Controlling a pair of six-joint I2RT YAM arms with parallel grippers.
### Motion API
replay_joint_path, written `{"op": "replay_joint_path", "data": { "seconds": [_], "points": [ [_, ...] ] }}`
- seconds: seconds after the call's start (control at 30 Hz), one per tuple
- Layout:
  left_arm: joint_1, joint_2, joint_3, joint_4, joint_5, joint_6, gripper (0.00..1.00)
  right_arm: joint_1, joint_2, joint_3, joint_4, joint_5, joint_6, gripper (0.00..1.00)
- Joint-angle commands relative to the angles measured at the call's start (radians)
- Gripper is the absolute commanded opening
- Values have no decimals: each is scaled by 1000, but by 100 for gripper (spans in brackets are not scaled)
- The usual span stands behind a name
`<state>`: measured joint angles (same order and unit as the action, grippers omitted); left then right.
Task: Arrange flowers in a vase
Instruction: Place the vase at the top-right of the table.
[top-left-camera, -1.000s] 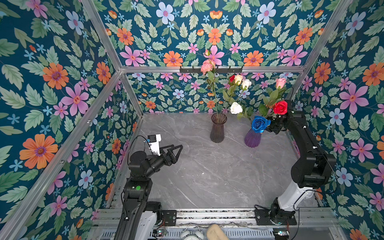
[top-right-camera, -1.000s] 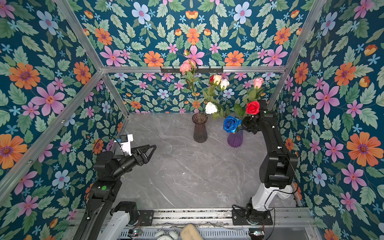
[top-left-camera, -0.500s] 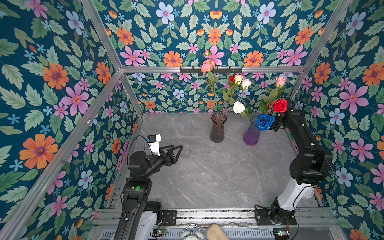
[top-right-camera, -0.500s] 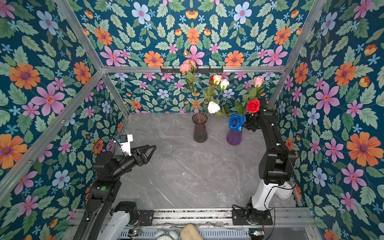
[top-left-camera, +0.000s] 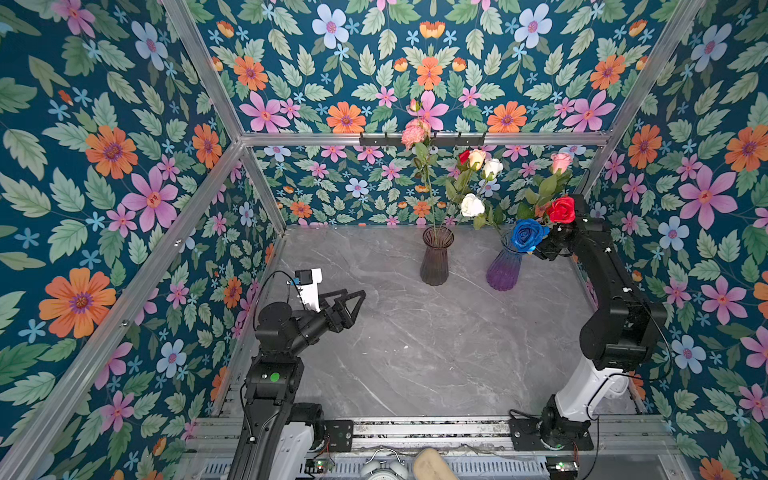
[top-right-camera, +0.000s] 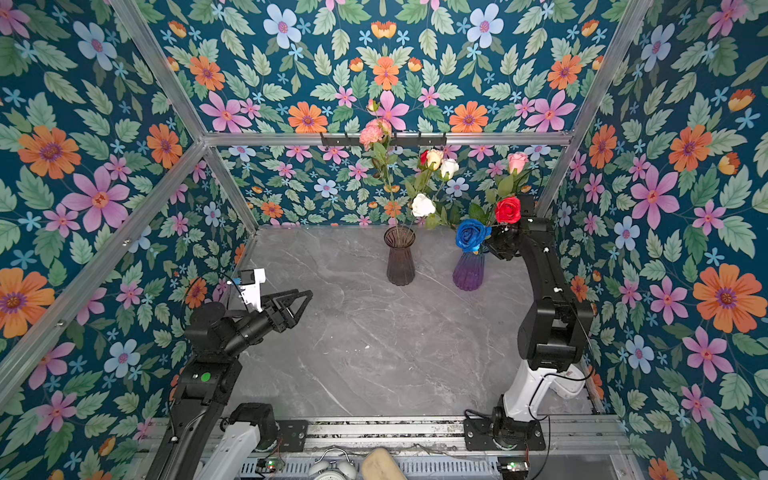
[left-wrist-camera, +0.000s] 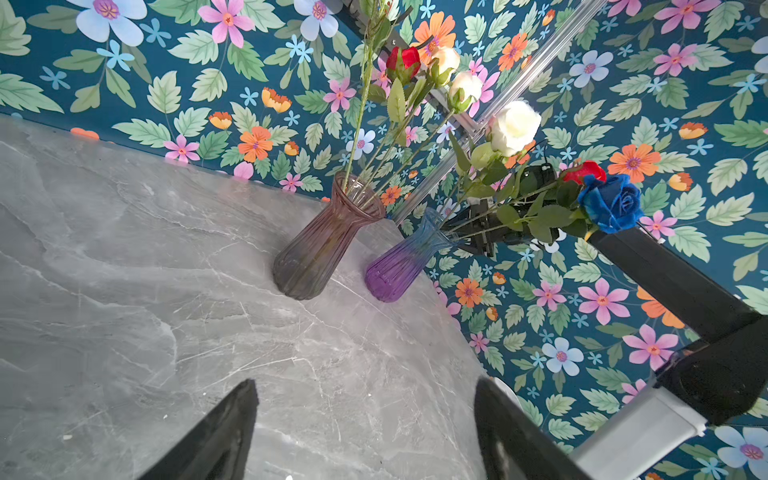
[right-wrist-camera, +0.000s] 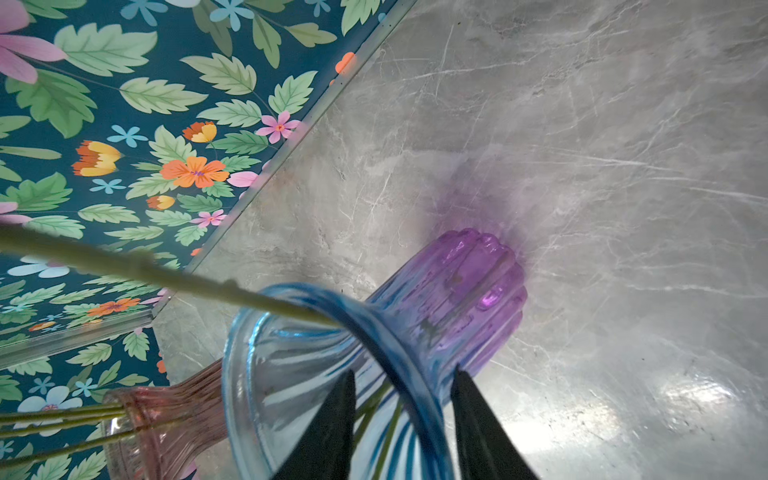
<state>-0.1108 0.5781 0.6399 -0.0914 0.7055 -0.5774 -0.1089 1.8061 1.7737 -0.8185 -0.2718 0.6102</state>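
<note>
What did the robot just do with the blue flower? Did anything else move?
The right end effector opened and let go of the blue rose, its stem in the purple vase; the bloom shifted slightly rightward. The left end effector, open, and the brown vase with its flowers stayed put.

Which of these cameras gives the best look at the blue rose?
The left wrist view: the blue rose is large, sharp and unobstructed, petals plain. In both top views it is smaller, overlapping the purple vase. The right wrist view shows no bloom, only green stems at that vase's rim.
</note>
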Motion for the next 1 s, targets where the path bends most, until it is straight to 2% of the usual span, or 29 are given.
{"op": "replay_joint_path", "data": {
  "seconds": [0.0, 0.23, 0.6, 0.7, 0.77, 0.97],
  "points": [
    [2, -1, 7, 5, 5, 7, 84, -4, -30, 2, 14, -30, 9, 47],
    [2, -7, 15, -4, 5, 6, 84, -29, -82, -11, 23, -60, 23, 65],
    [2, -19, 20, -10, 5, -3, 84, -76, -184, -60, 33, -79, 28, 66],
    [2, -20, 27, -19, 0, 2, 84, -105, -224, -111, 55, -84, 51, 67],
    [2, -20, 28, -23, -4, 4, 84, -138, -257, -166, 85, -108, 82, 74],
    [2, -21, 37, -36, -9, 7, 86, -238, -387, -323, 157, -127, 143, 76]
  ]
}}
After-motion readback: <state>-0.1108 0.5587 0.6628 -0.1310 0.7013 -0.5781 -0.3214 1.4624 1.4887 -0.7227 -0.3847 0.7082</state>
